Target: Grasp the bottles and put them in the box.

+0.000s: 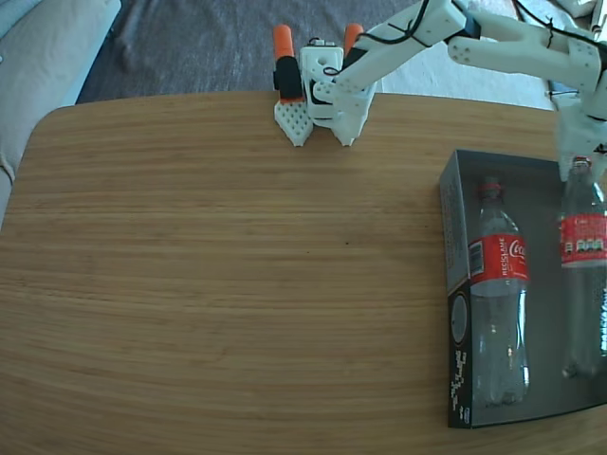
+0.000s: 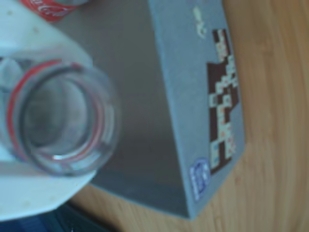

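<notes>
A white robot arm (image 1: 493, 38) reaches across the far edge of a wooden desk (image 1: 218, 284) in the fixed view, bent so that its hand (image 1: 318, 133) points down at the desk. The two fingers stand moderately apart at a bottle's neck; the orange parts at the far edge are not part of the hand. Under the hand lies the box (image 1: 455, 237), dark grey inside, its black outer side carrying white print too small to read. The left bottle lies in it, neck toward the hand's side; the right one's neck is still held up at the hand. The left bottle (image 1: 498, 284) has a red label with white Coca-Cola script partly readable. The right bottle (image 1: 583, 265) has a red label whose writing is not legible, and it is cut by the picture's edge. Only the wrist view shows a close, blurred bottle mouth (image 2: 107, 126), uncapped, with a red neck ring, beside the box's printed outer side (image 2: 188, 72). This is the right bottle.
</notes>
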